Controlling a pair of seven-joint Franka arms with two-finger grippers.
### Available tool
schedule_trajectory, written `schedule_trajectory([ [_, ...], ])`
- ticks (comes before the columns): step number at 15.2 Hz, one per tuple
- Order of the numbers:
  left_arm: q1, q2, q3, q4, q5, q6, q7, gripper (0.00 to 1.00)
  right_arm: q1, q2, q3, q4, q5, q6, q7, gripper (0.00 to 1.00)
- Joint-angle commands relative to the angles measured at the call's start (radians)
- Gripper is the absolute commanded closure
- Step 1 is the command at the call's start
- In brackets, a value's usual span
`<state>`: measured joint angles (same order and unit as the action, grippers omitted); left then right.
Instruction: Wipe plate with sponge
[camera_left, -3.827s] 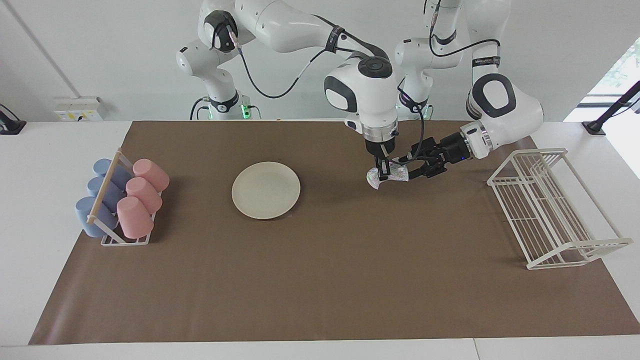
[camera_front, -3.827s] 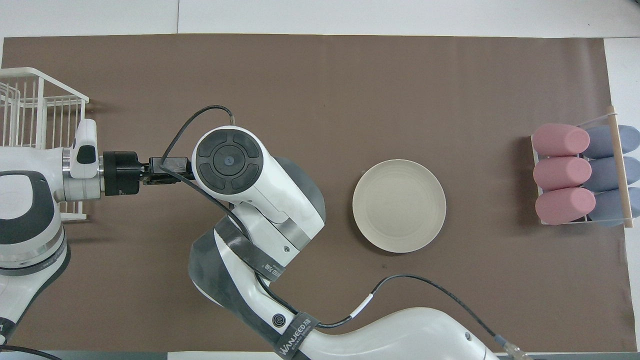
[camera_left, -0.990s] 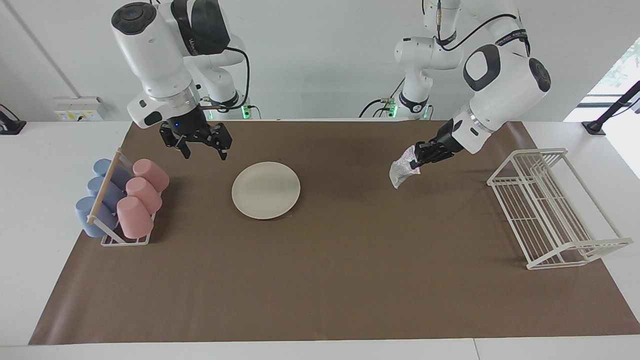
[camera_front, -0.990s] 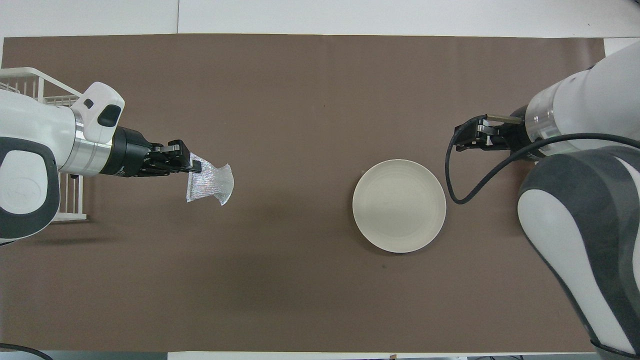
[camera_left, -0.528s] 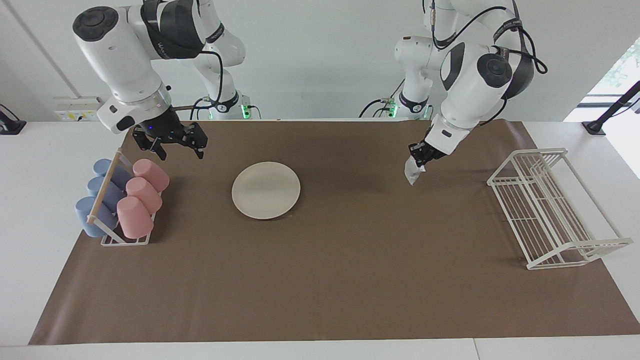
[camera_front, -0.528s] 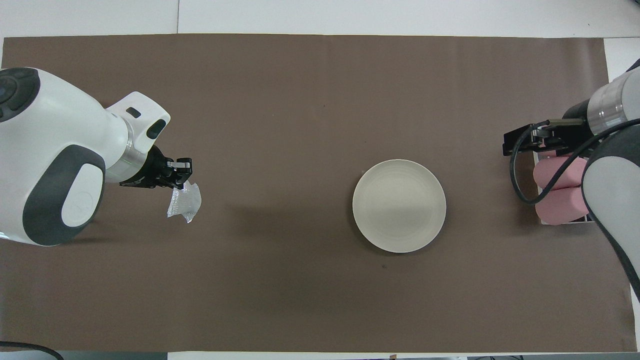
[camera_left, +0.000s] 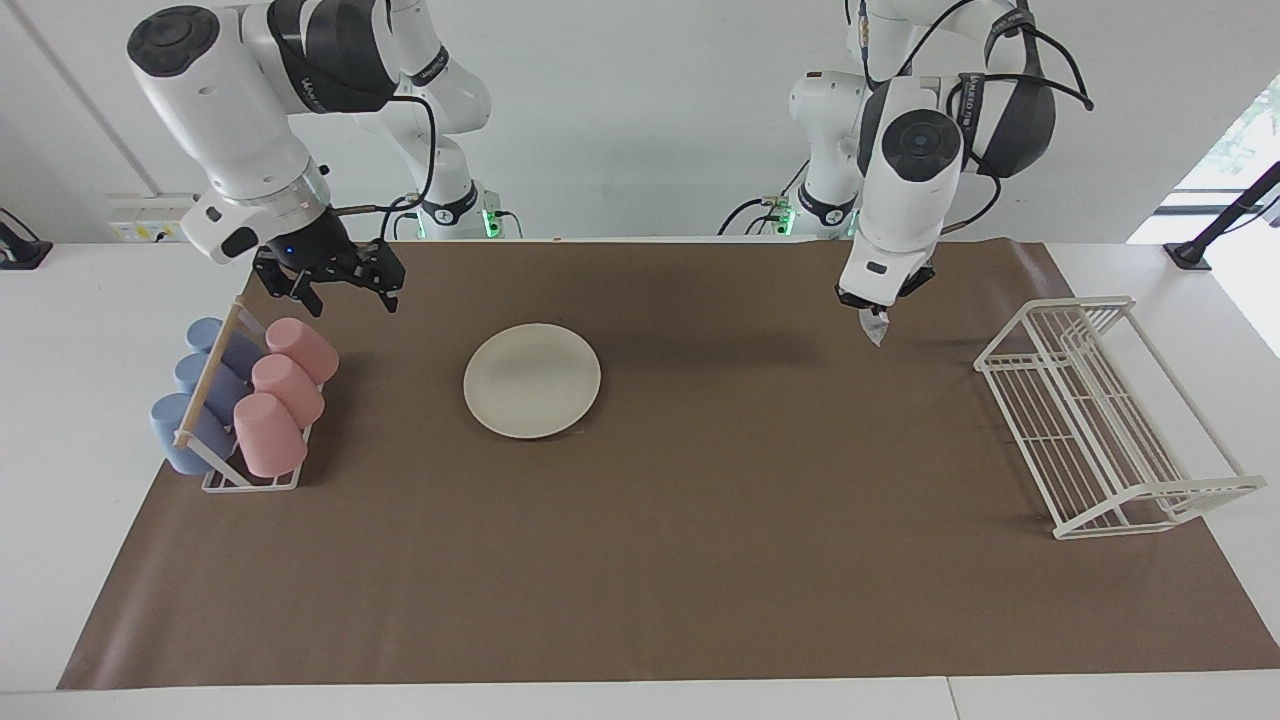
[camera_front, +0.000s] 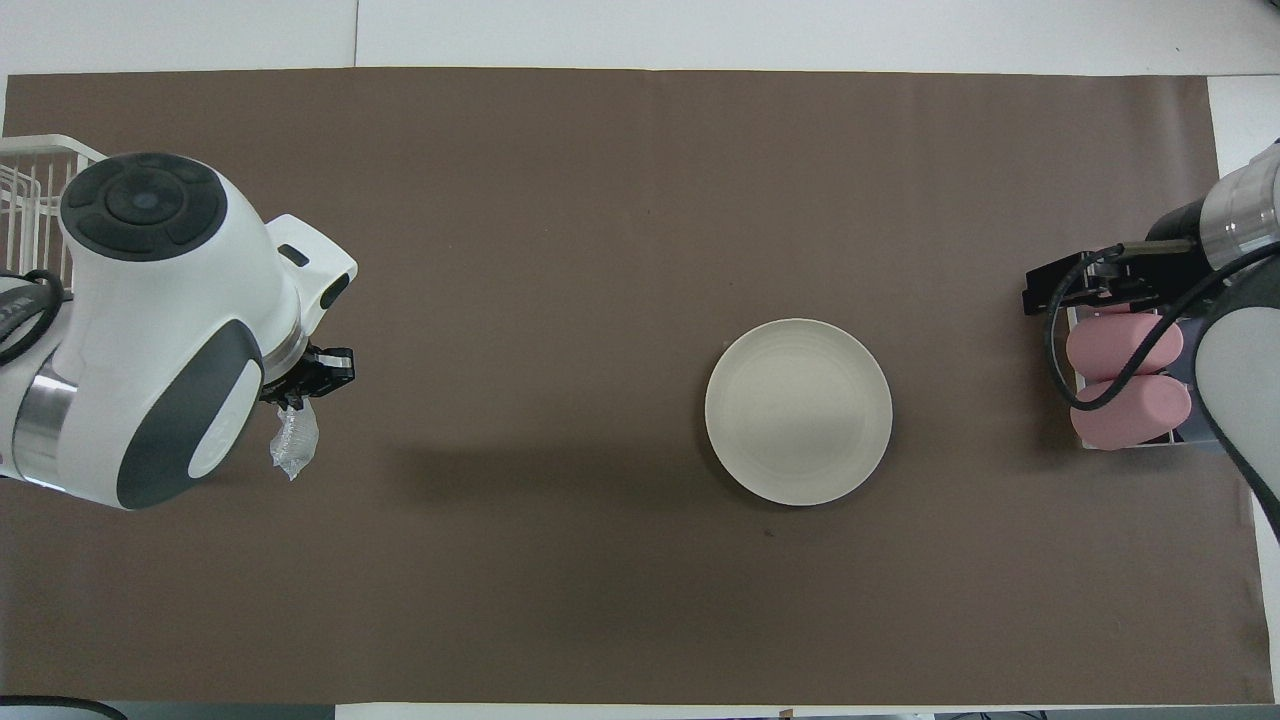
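Note:
The cream-white plate (camera_left: 532, 380) lies flat on the brown mat, toward the right arm's end; it also shows in the overhead view (camera_front: 798, 411). My left gripper (camera_left: 872, 310) points down over the mat between the plate and the wire rack, shut on the silvery sponge (camera_left: 877, 329), which hangs below it clear of the mat. In the overhead view the left gripper (camera_front: 302, 384) and the sponge (camera_front: 292, 446) show under the arm's wrist. My right gripper (camera_left: 345, 292) is open and empty, up in the air over the mat beside the cup rack; it also shows in the overhead view (camera_front: 1045, 294).
A rack of pink and blue cups (camera_left: 245, 400) stands at the right arm's end of the mat (camera_front: 1125, 385). A white wire dish rack (camera_left: 1100, 420) stands at the left arm's end (camera_front: 30, 190). Bare brown mat (camera_left: 700, 520) surrounds the plate.
The left gripper has swung toward the wire rack with the sponge and turned to point down. The right gripper has moved far across the mat toward the cup rack.

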<state>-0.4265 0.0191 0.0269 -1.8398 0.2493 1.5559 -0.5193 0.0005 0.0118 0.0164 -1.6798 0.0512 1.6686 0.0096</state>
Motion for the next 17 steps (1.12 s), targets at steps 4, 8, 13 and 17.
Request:
schedule_trajectory([
  [4, -0.077, 0.067, 0.011, 0.080, 0.284, -0.207, -0.030, 1.00, -0.065, 0.007, 0.010, 0.042, -0.010, -0.016, -0.089, 0.00],
  [8, -0.086, 0.073, 0.011, 0.067, 0.445, -0.264, -0.030, 1.00, -0.089, -0.004, -0.001, 0.051, -0.034, -0.073, -0.141, 0.00],
  [13, -0.077, 0.117, 0.010, 0.031, 0.709, -0.260, -0.030, 1.00, -0.067, 0.007, 0.013, 0.115, -0.056, -0.058, -0.131, 0.00],
  [17, -0.026, 0.224, 0.014, 0.040, 0.864, -0.217, -0.030, 1.00, -0.063, 0.011, 0.013, 0.108, -0.057, -0.059, -0.125, 0.00],
])
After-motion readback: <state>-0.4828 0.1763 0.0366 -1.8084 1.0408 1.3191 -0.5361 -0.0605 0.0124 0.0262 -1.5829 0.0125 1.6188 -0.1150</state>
